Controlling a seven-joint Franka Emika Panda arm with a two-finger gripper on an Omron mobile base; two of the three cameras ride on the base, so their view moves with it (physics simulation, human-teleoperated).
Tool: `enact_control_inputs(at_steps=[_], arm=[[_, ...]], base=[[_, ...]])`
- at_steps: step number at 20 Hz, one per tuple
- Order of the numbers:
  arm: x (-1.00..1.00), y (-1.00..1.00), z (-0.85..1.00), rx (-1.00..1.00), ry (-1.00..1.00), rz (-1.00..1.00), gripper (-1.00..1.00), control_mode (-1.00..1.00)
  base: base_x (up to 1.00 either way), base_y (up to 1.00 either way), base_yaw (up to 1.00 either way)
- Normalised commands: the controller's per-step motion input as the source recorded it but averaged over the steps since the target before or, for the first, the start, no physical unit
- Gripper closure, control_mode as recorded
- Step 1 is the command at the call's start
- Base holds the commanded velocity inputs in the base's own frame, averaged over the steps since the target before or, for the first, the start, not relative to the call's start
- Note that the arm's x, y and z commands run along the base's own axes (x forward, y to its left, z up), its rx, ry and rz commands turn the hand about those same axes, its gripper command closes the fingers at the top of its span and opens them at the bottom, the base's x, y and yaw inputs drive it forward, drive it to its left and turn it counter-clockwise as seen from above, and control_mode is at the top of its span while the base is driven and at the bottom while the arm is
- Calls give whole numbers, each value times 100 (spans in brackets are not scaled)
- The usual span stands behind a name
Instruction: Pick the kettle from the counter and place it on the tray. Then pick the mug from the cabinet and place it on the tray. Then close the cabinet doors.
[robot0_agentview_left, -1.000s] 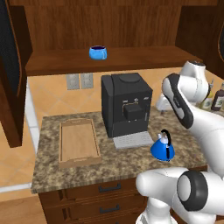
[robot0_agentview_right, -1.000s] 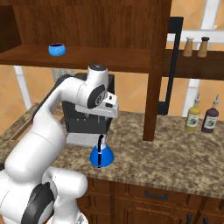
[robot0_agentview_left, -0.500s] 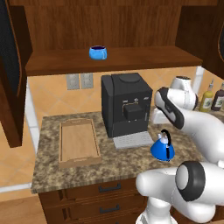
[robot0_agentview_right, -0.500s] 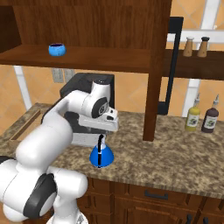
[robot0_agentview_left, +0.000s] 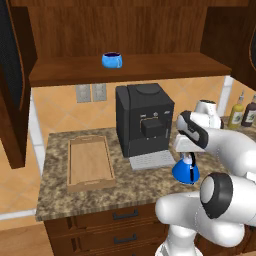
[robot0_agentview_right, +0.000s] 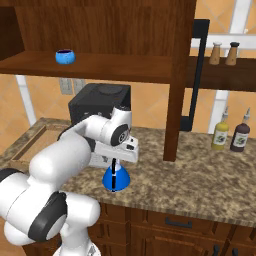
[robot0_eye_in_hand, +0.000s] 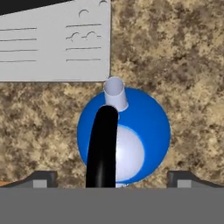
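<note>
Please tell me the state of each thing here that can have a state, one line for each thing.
kettle: upright on the counter, not held, below the hand.
hand: open, fingers on either side of the kettle.
tray: nothing on it.
mug: upright on the cabinet shelf.
cabinet doors: open.
two bottles: upright on the counter.

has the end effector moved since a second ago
Yes. The end effector has come down toward the kettle, its jaws open on either side, judged against the coffee machine.
</note>
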Motion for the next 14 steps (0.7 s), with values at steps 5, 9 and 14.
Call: enact_control_inputs(at_steps=[5,9,14], arm=[[0,-9,-15,1,1,0,100,-100],[0,0,0,0,0,0,100,-100],[-18,0,11,1,-3,0,100,-100]], base=[[0,0,0],[0,0,0],[0,0,0]])
